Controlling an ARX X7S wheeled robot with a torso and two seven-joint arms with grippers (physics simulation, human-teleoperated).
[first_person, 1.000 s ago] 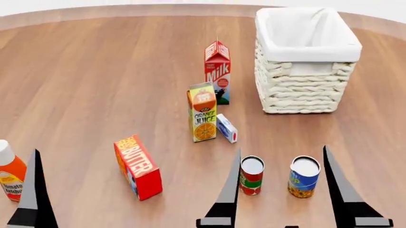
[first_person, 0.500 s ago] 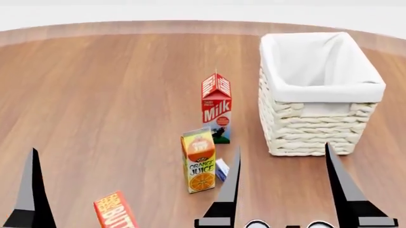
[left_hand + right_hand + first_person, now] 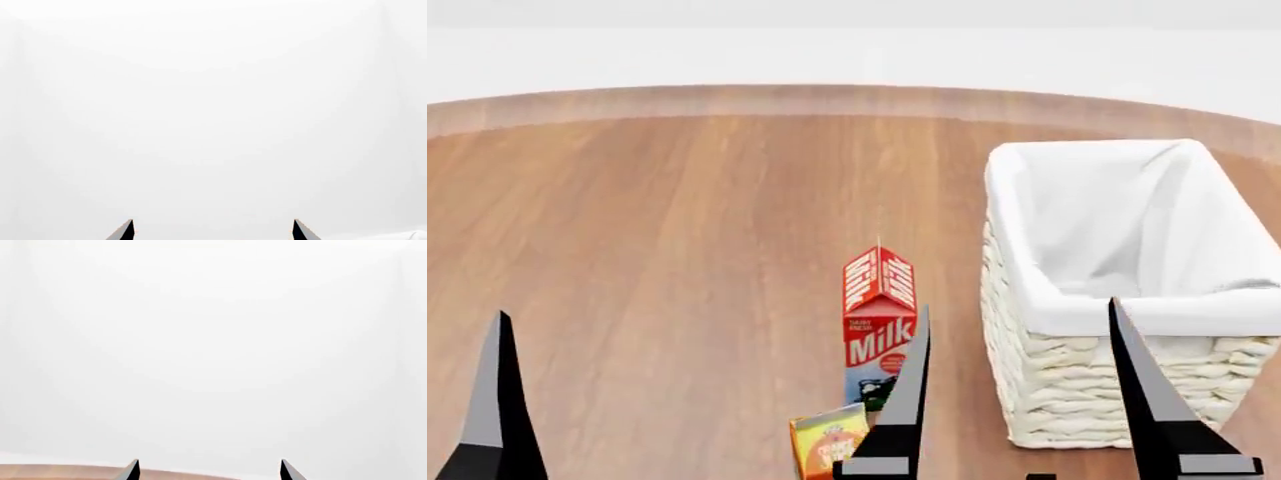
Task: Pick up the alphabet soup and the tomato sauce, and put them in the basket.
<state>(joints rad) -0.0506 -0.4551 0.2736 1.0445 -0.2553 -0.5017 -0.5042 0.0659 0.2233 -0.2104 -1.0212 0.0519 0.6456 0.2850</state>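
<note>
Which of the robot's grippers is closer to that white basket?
The right gripper: its fingers stand just before the basket, one overlapping its front. The left gripper's one visible finger is far across the table.

A round-edged wooden counter (image 3: 667,230) fills most of the head view, its far rim curving across the upper part of the frame against a white backdrop. At right stands the cream wicker basket (image 3: 1094,390) with a white liner. Left of it, at lower centre, a red milk carton (image 3: 877,320) stands upright. Below that, at the bottom edge, the top of an orange juice carton (image 3: 827,445) shows.
</note>
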